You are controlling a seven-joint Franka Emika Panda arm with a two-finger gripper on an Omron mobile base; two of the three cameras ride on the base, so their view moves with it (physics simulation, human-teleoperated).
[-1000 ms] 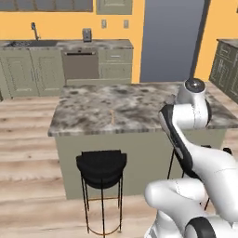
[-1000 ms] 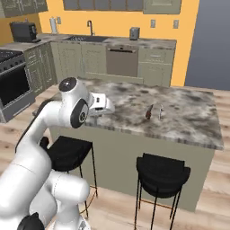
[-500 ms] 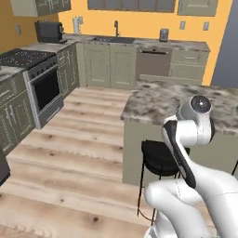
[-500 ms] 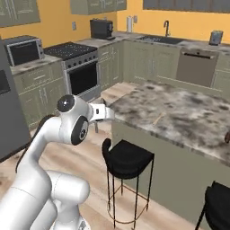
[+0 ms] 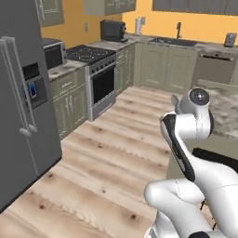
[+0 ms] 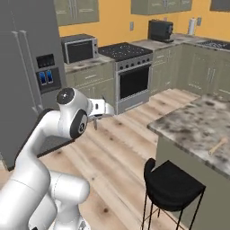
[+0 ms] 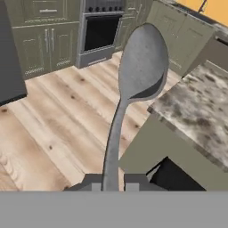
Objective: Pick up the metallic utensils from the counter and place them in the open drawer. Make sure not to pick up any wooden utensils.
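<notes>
The fridge (image 6: 22, 67) stands tallest, a dark grey slab left of the stove (image 6: 128, 74) in the right base view. The counter (image 6: 202, 128) of mottled marble sits right of the stove, across the plank floor (image 6: 121, 148), on its sage-green base. A black stool (image 6: 173, 186) stands against that base, on the near side of the counter. The arm (image 6: 67, 121) rises between fridge and counter, well apart from the counter. A microwave (image 6: 79, 48) rests on the worktop just left of the stove. A thin tan wooden stick (image 6: 218, 144) lies on the counter near its front edge. The gripper (image 7: 113, 180) is closed on a spoon (image 7: 133, 84), its two fingers (image 7: 136, 179) pressed to either side of the slim grey handle. In the hand view the spoon's bowl stands out ahead of the gripper, over the floor between stove and counter, clear of the counter's edge.
</notes>
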